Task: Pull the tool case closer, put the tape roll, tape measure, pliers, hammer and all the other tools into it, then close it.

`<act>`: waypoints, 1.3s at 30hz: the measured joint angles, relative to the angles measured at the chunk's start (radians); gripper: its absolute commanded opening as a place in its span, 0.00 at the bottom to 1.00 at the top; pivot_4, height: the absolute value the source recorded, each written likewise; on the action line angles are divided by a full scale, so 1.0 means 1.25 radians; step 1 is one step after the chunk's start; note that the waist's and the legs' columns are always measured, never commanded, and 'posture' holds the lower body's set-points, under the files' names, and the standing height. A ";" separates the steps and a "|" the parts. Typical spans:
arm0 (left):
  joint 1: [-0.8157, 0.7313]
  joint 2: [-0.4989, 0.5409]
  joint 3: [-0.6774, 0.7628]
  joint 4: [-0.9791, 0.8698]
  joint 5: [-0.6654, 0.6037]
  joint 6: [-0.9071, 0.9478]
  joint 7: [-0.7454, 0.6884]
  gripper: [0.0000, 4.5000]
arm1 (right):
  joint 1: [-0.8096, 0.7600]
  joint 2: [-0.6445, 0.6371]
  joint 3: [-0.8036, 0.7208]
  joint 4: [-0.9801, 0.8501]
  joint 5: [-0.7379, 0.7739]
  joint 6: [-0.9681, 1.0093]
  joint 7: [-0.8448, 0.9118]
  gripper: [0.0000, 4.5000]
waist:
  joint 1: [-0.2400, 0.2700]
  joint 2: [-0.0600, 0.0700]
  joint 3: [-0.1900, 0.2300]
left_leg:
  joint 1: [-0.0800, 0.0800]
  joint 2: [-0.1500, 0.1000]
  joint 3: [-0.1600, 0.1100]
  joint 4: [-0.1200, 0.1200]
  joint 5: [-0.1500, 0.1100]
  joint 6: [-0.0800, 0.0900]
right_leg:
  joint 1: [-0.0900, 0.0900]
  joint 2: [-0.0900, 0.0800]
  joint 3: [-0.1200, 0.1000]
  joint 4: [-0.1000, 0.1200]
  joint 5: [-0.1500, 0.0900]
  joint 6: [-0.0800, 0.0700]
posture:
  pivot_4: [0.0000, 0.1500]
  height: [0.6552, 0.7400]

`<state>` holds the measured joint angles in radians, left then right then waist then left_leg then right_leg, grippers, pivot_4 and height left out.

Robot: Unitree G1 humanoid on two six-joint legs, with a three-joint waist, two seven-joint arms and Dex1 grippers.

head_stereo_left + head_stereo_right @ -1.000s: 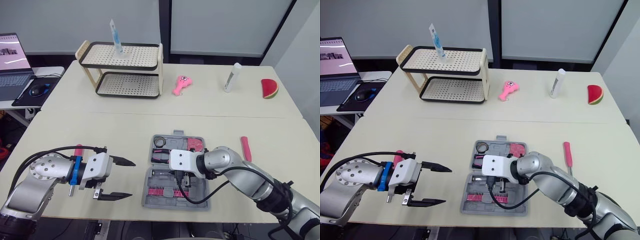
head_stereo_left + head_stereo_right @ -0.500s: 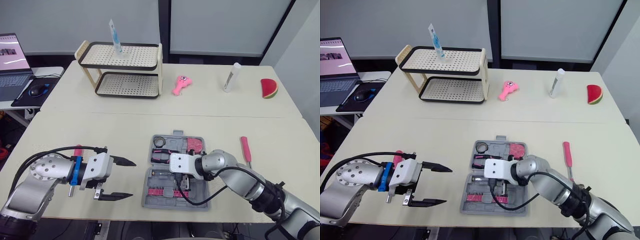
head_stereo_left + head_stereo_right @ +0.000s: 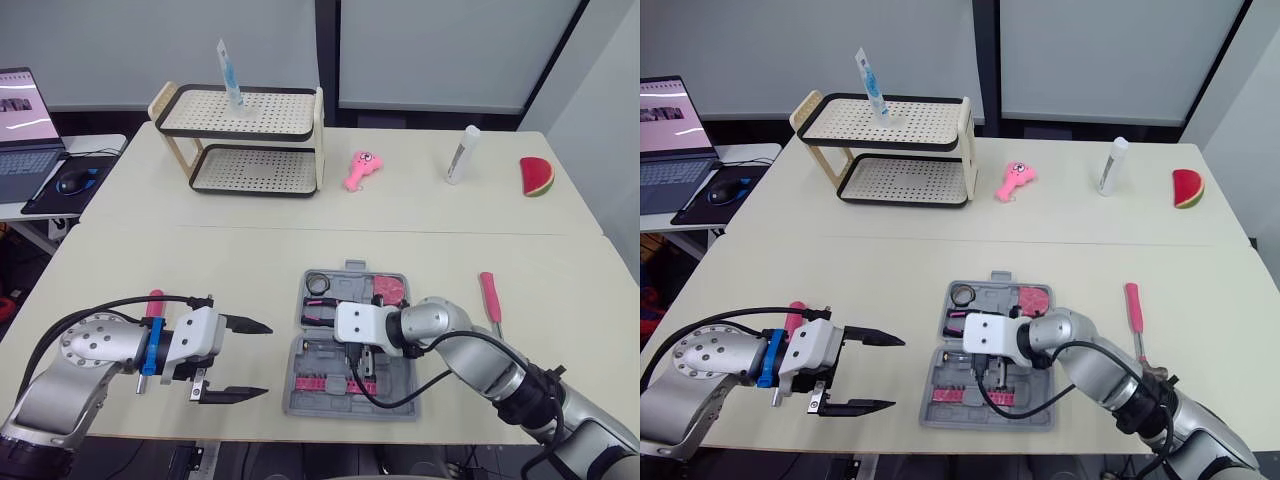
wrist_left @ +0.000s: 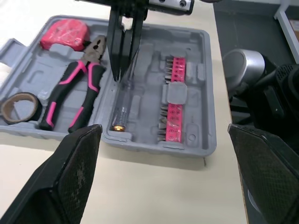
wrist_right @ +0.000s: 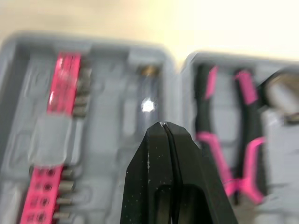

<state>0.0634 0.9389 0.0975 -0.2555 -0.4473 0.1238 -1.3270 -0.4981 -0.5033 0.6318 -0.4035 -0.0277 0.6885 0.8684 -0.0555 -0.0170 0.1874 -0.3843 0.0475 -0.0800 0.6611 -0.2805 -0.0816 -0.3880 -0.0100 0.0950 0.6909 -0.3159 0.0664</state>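
Step in hand: loading tools into the tool case (image 3: 300, 400), which lies open and flat at the middle of the table's (image 3: 250, 260) near edge. Already seated in the half farther from that edge are the tape roll (image 4: 18, 105), the pliers (image 4: 77, 88) and the tape measure (image 4: 65, 35). The nearer half holds a clear-handled screwdriver (image 4: 124, 109) and a pink bit holder (image 4: 174, 98). The right claw (image 5: 162, 125) hangs clenched and empty, pointing down directly above the clear-handled screwdriver. The left claw (image 3: 262, 360) is released, its fingers spread wide, and hovers over the table to the left of the case, apart from it. A pink-handled tool (image 3: 489, 298) lies outside the case, toward the right edge. A pink object (image 3: 155, 300) lies toward the left edge, partly hidden by the left arm; its type cannot be determined. Probable next move: raise the right claw clear of the case, release it, carry it to the pink-handled tool and close across the handle. The lid stays open until every loose tool is stowed.
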 measured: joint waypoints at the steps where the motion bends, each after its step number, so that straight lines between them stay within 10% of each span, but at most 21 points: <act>1: 0.002 0.000 0.024 0.012 -0.013 0.016 0.015 1.00 | 0.007 -0.007 -0.037 -0.034 0.019 0.003 0.004 0.00 | 0.001 0.000 0.000 | 0.000 0.000 0.000 0.000 0.000 0.000 | 0.000 0.000 0.000 0.000 0.000 0.000 | 1.00 0.94; 16: 0.141 -0.031 0.359 0.288 -0.044 0.144 0.193 1.00 | 0.504 -0.206 -0.752 -0.200 0.176 -0.021 0.003 0.00 | 0.002 -0.002 -0.001 | 0.004 0.000 0.001 0.001 0.000 0.000 | 0.002 0.000 0.001 0.005 -0.001 -0.001 | 1.00 0.94; 23: 0.197 -0.008 0.418 0.458 -0.029 0.166 0.180 1.00 | 0.803 -0.192 -0.990 -0.160 0.209 -0.078 0.077 0.32 | 0.001 -0.006 -0.004 | 0.005 0.000 0.002 0.000 0.000 0.000 | 0.003 0.000 0.001 0.005 -0.001 -0.002 | 1.00 0.94; 35: 0.227 -0.015 0.419 0.496 -0.021 0.182 0.162 1.00 | 0.941 -0.187 -1.010 -0.110 0.226 -0.187 0.113 0.99 | 0.000 -0.012 -0.007 | 0.007 0.001 0.003 -0.001 0.000 -0.001 | 0.004 0.000 0.002 0.004 -0.003 -0.002 | 1.00 0.94; 39: 0.240 -0.020 0.419 0.494 -0.013 0.187 0.163 1.00 | 0.943 -0.187 -1.007 -0.101 0.226 -0.197 0.111 0.99 | 0.000 -0.012 -0.007 | 0.007 0.001 0.003 -0.001 0.000 -0.001 | 0.004 0.000 0.002 0.003 -0.003 -0.003 | 1.00 0.94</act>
<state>0.3634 0.9135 0.6207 0.3622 -0.4637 0.3578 -1.1238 0.6808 -0.7371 -0.6270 -0.5301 0.2547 0.4423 1.0073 -0.0559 -0.0314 0.1783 -0.3762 0.0483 -0.0759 0.6599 -0.2808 -0.0824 -0.3834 -0.0105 0.0975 0.6950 -0.3197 0.0626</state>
